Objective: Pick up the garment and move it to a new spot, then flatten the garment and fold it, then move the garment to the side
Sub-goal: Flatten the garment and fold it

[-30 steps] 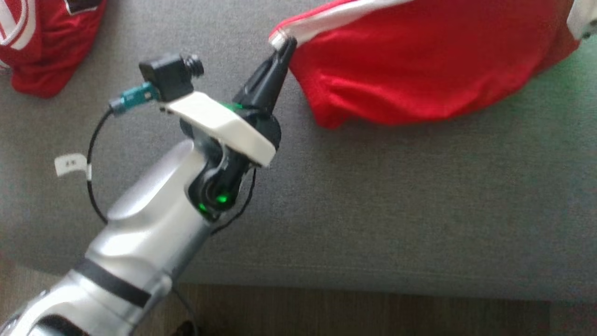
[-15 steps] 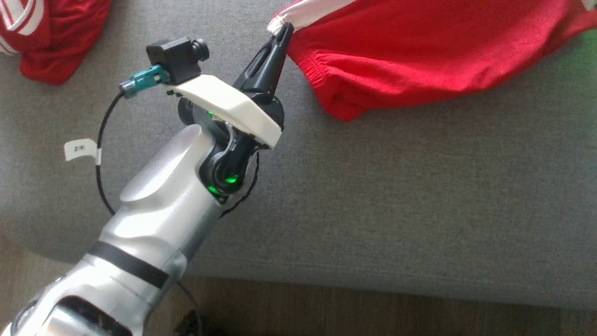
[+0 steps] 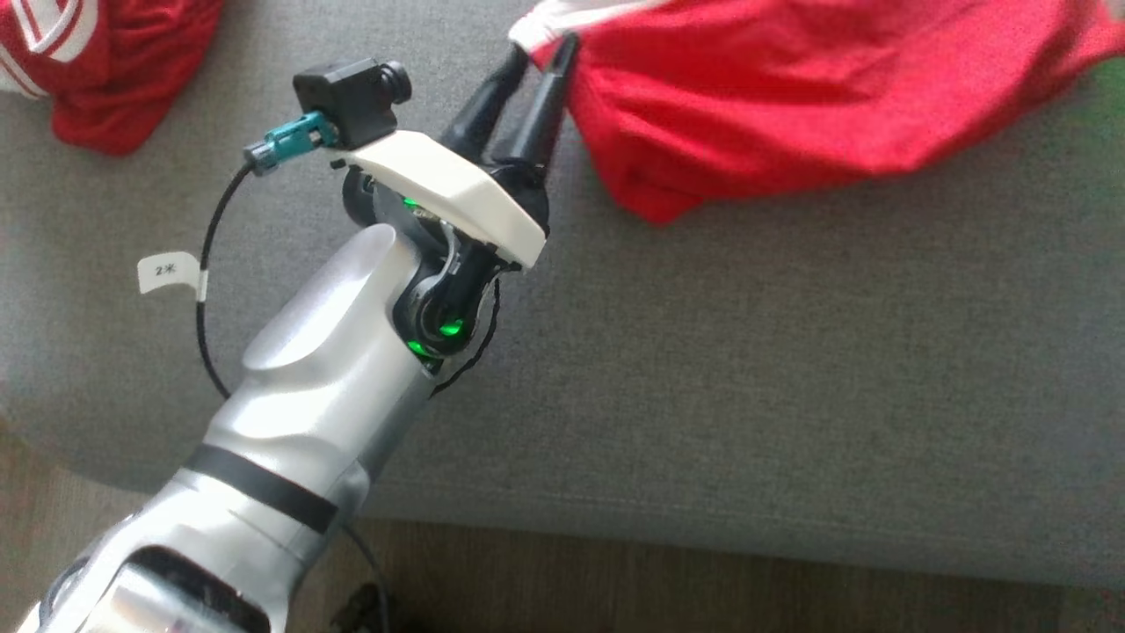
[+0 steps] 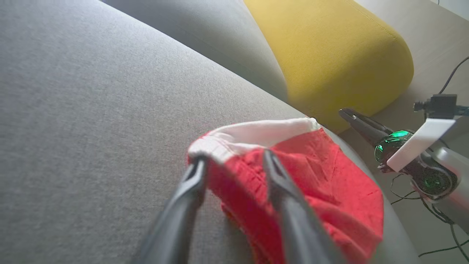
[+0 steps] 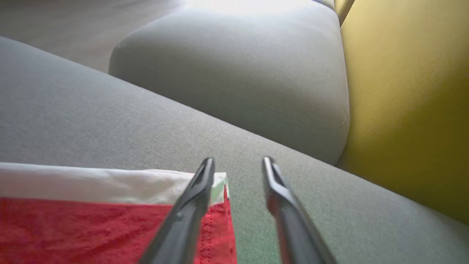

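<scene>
Garment (image 3: pixel 791 97): red, white band, rumpled on grey cushion (image 3: pixel 791 396), upper right of head view. We judge it light, limp, not fragile; thin cloth may slip from narrow tips. Best hold: thicker banded corners.

Left gripper (image 3: pixel 543 46): fingers parted astride banded corner, not clamping.

Right gripper (image 5: pixel 238 161): fingers parted, another banded corner under one finger, nothing gripped.

Second red garment (image 3: pixel 105 70): upper left, well apart.
</scene>
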Controlling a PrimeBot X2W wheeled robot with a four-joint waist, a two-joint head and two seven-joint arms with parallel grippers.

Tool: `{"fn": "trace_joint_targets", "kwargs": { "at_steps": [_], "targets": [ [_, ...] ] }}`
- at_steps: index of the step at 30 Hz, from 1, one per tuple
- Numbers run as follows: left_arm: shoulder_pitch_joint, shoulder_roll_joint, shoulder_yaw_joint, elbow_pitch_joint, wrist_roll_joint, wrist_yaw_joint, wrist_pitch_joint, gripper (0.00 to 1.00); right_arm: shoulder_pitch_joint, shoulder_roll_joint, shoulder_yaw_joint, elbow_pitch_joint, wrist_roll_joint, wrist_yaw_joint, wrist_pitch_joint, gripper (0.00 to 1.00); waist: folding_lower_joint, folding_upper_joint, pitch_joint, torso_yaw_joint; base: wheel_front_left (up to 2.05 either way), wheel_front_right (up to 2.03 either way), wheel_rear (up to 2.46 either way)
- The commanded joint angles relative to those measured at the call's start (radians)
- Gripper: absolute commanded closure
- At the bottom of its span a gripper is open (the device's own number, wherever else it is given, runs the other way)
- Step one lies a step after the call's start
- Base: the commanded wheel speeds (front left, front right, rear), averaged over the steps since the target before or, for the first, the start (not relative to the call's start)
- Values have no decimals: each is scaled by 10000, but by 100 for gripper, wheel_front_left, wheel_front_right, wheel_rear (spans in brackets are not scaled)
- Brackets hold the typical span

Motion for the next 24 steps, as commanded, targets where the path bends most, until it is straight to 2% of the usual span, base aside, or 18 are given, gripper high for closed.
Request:
{"fn": "trace_joint_targets", "kwargs": {
  "at_steps": [1,5,10,11,15,20,24],
  "targets": [
    [-148,144,370,-162,118,-52,-51,0,-176,38,-7,-150,147,-4,-282,0,0,0,-100,-15,0,0,0],
    [208,141,879,-298,657,99,-52,0,151,159,-95,-50,649,-4,-958,0,0,0,-516,-117,0,0,0],
    [1378,316,1995,-1609,2608,1189,-52,0,1058,399,46,-89,1551,-4,-1052,0,0,0,-1069,-379,0,0,0],
    [2079,319,2350,-2385,3442,1645,-52,0,1415,486,73,-48,2014,-4,-788,0,0,0,-1288,-444,0,0,0],
    [3440,244,2558,-3791,4824,2265,-52,0,2013,463,124,-34,2774,-4,-170,0,0,0,-1612,-366,0,0,0],
    [4774,46,2491,-5136,6025,2688,-52,0,2427,270,225,-97,3371,-4,519,0,0,0,-1652,-35,0,0,0],
    [5414,-98,2293,-5788,6488,2770,-53,0,2313,-99,227,127,3403,-4,879,0,0,0,-1440,348,0,0,0]
  ]
}}
